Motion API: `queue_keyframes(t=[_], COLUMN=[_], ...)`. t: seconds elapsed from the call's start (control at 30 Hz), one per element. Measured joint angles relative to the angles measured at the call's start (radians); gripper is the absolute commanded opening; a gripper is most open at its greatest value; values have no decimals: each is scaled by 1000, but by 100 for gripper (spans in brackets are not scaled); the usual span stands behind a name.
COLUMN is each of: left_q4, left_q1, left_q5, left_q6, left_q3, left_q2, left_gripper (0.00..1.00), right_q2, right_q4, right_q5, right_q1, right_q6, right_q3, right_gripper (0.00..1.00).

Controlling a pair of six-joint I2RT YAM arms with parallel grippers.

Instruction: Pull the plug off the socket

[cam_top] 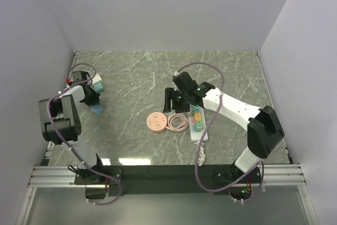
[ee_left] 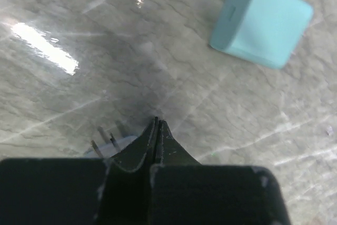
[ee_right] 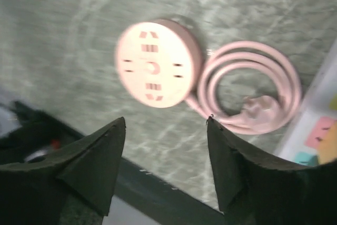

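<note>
Grey-green marble tabletop [cam_top: 131,77], white walls on three sides, socket [cam_top: 199,125] right of centre toward near edge, right gripper [ee_right: 166,119] jaws wide and holding nothing near its far end, left gripper [ee_left: 157,122] closed tight by left wall, widest marble stretch along far wall.

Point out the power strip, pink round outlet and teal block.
power strip [cam_top: 200,135]: top view, white near end.
pink round outlet [ee_right: 155,62]: right wrist view, face centre.
teal block [ee_left: 268,19]: left wrist view, broad face.

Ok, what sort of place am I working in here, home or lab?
Probably a lab test cell: plain white walls box in a marble-patterned tabletop, and the left arm and right arm are bolted to a metal rail at its near edge.
</note>
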Motion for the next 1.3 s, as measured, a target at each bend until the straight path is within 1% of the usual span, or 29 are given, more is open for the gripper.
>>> queue_keyframes(t=[0.03, 0.13, 0.2, 0.37, 0.47, 0.6, 0.77, 0.8, 0.93, 1.07, 1.13, 1.3], left_q4=[0, 0, 0, 9, 14, -2, -26, -27, -31, -33, -33, -33], left_q1=[1, -3, -8, -39, -57, -59, -59, -59, -59, -59, -59, -59], left_q5=[10, 68, 121, 234, 293, 332, 351, 354, 364, 365, 366, 367], left_q6=[5, 10, 10, 10, 10, 10, 10, 10, 13, 15, 17, 22], left_q3=[0, -1, -1, -14, -63, -118, -135, -135, -136, -152, -166, -192], left_q2=[-4, -40, -94, -240, -315, -352, -364, -367, -381, -391, -397, -401], left_gripper=[1, 1, 1, 1, 1, 1, 1, 1, 1, 1, 1, 1], right_q2=[18, 73, 106, 146, 158, 177, 204, 206, 234, 250, 251, 256], right_q4=[-9, -30, -29, 2, 38, 72, 123, 135, 166, 184, 184, 183], right_q5=[18, 61, 82, 82, 72, 93, 119, 126, 143, 148, 150, 160], right_q1=[7, 35, 56, 98, 122, 163, 180, 180, 180, 180, 180, 178], right_q6=[-10, -31, -46, -100, -150, -236, -307, -318, -348, -356, -359, -358], right_q3=[0, 0, -3, -39, -70, -90, -97, -97, -82, -74, -74, -74], right_gripper=[78, 77, 76, 66, 65, 65, 64, 63, 48, 46, 39, 38])
